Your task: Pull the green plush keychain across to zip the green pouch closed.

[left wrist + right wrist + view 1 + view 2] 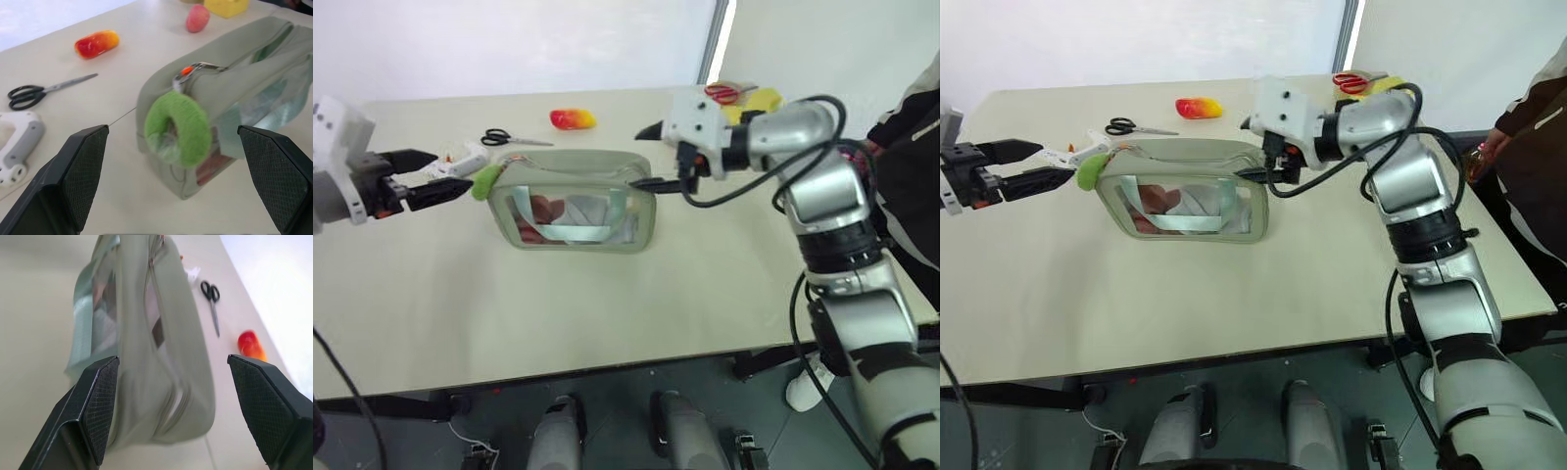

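Note:
The green pouch [573, 201] stands upright mid-table, its clear window facing me. The green plush keychain [178, 128] hangs from the zipper slider at the pouch's left end. My left gripper [450, 174] is open just left of the plush. Its fingers [80, 171] flank the plush without touching it. At the pouch's right end my right gripper [648, 157] is open. The pouch's end [161, 372] lies between its fingers [98, 406], and both pads stand apart from the fabric.
Behind the pouch lie black scissors [499, 137], a white tool [460, 162] and a red-and-yellow toy fruit [573, 119]. Red scissors on a yellow object [744, 98] sit at the far right corner. A person [911, 147] stands at the table's right side.

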`<state>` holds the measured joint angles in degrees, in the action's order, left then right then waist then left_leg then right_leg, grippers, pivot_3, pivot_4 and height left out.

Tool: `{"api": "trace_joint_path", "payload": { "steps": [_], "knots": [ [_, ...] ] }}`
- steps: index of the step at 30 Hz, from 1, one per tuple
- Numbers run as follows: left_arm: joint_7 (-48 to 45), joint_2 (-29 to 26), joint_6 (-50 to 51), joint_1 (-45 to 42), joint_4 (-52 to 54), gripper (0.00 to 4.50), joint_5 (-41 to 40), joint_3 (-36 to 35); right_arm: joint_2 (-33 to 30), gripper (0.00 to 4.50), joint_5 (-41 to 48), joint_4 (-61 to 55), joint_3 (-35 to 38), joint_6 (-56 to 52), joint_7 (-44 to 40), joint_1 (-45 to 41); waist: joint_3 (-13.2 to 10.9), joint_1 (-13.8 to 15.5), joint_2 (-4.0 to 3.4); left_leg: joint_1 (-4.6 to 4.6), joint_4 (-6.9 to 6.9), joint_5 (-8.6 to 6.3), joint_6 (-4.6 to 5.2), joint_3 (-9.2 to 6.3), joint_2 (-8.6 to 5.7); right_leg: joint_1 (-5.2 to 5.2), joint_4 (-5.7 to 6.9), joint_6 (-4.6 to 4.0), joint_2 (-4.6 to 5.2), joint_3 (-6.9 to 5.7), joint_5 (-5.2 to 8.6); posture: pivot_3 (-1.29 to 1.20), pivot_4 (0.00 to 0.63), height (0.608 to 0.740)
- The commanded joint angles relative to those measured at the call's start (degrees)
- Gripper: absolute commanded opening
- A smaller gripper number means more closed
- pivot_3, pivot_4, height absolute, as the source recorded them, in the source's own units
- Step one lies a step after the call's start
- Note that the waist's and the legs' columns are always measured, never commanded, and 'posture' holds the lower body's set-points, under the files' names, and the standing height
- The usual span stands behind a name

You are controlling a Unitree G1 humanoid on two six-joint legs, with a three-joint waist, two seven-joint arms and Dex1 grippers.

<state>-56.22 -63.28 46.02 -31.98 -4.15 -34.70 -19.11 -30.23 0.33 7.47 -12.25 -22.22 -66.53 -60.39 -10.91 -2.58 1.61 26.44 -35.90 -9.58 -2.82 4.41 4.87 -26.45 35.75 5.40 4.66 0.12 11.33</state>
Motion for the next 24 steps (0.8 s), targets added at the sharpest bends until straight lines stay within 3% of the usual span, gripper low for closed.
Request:
{"api": "trace_joint_path", "payload": {
  "steps": [1, 5, 9, 12, 13, 24],
  "knots": [
    [-2.6, -1.6, -1.8, -2.6, -0.3, 4.5, 0.4, 0.7, 1.8, 3.66, 0.5, -0.6, -0.5, 0.1, 2.5, 0.0, 0.0, -0.1, -0.01, 0.01, 0.0, 0.0, 0.0, 0.01, 0.0, 0.0, -0.03, -0.02, 0.0, 0.0, -0.02, 0.0, 0.15, 0.74],
    [-4.1, -2.4, -1.8, -3.8, -1.2, 4.5, 1.3, 1.9, 2.9, 3.66, 0.5, 0.8, -1.5, 1.1, 3.1, 1.2, 0.0, 0.0, -0.01, 0.01, 0.0, 0.0, 0.0, 0.01, 0.0, 0.01, -0.07, -0.06, 0.0, 0.0, -0.05, 0.0, 0.15, 0.74],
    [-4.8, -2.3, -2.5, -3.9, -2.0, 4.5, 2.1, 2.8, 3.0, 1.86, 0.9, 1.9, -1.8, 1.9, 3.0, 1.8, 0.0, 0.0, -0.01, 0.1, 0.04, 0.01, 0.01, 0.02, 0.0, 0.01, -0.24, -0.05, 0.0, 0.0, -0.04, 0.0, 0.15, 0.74],
    [-4.6, -0.4, -4.1, -4.2, -3.1, 4.5, 3.0, 4.2, 2.8, 0.2, 0.5, 2.8, -2.4, 4.1, 2.7, 2.0, 0.0, 0.2, -0.01, 0.11, 0.05, 0.01, 0.02, 0.03, 0.0, 0.04, -0.31, -0.04, 0.0, -0.01, -0.04, 0.0, 0.15, 0.74],
    [-4.7, 0.1, -4.6, -4.2, -3.4, 4.5, 3.4, 4.7, 2.7, 0.04, 0.4, 2.9, -2.5, 4.6, 2.7, 2.0, 0.0, 0.2, -0.01, 0.11, 0.05, 0.0, 0.02, 0.04, -0.01, 0.04, -0.31, -0.04, 0.0, -0.01, -0.04, 0.0, 0.15, 0.74],
    [-3.1, 6.5, -9.5, -5.8, -6.2, 4.5, 7.5, 9.3, 1.6, 0.04, -0.8, 4.2, -3.5, 9.9, 2.6, 2.8, 0.0, 0.3, 0.0, 0.06, 0.01, 0.09, 0.15, 0.03, -0.01, 0.11, -0.27, -0.03, -0.01, -0.01, -0.05, 0.0, 0.15, 0.74]
  ]
}}
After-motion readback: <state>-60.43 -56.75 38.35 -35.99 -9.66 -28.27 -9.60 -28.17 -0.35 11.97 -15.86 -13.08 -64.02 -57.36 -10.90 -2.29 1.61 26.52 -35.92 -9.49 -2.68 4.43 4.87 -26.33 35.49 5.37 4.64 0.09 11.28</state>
